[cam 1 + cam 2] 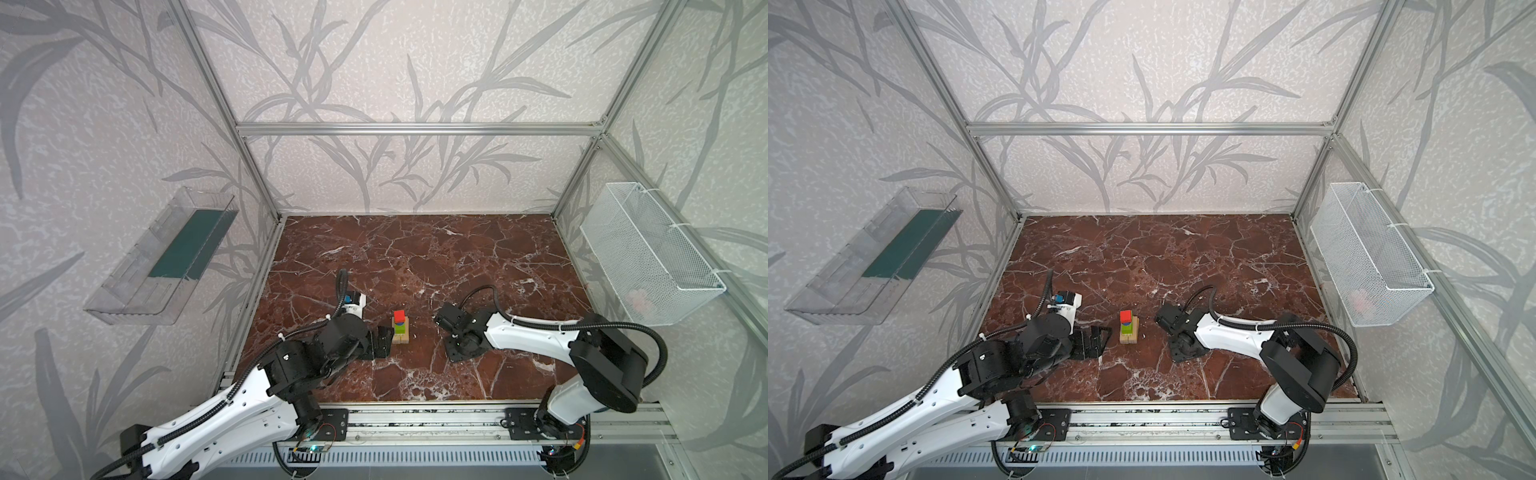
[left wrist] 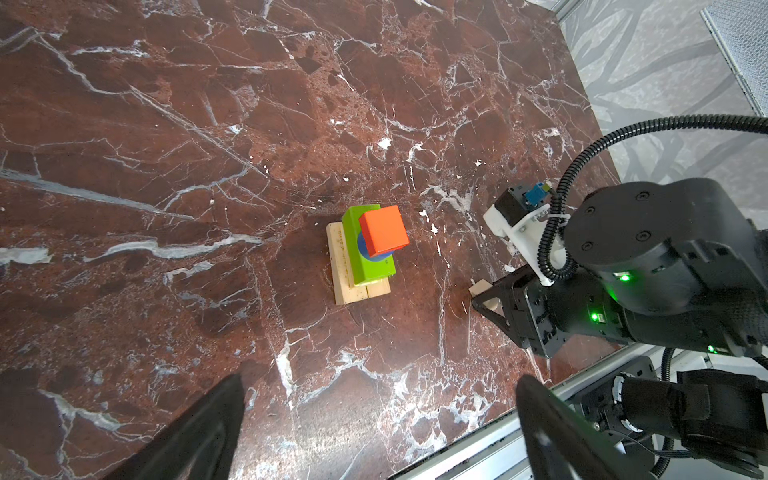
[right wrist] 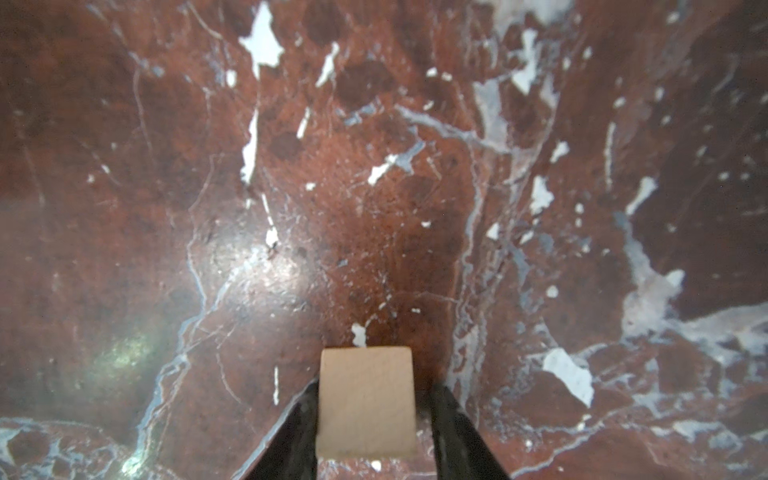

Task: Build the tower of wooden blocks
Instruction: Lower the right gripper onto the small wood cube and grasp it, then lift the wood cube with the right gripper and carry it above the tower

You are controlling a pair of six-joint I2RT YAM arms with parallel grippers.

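Plainly, the tower [image 1: 400, 328] sits front of centre on the table [image 1: 415, 249]; left gripper [image 1: 382, 341], gaping at nine, could clip it. Right gripper [image 3: 374, 384], at three, straddles a pale piece [image 3: 368, 409] (clamped? unclear) that may slip.

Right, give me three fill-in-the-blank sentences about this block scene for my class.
1. The red cube rests on a ____ piece.
2. That piece sits on a ____ oblong.
3. The left hand is open and holds ____.
Missing words: blue, green, nothing.
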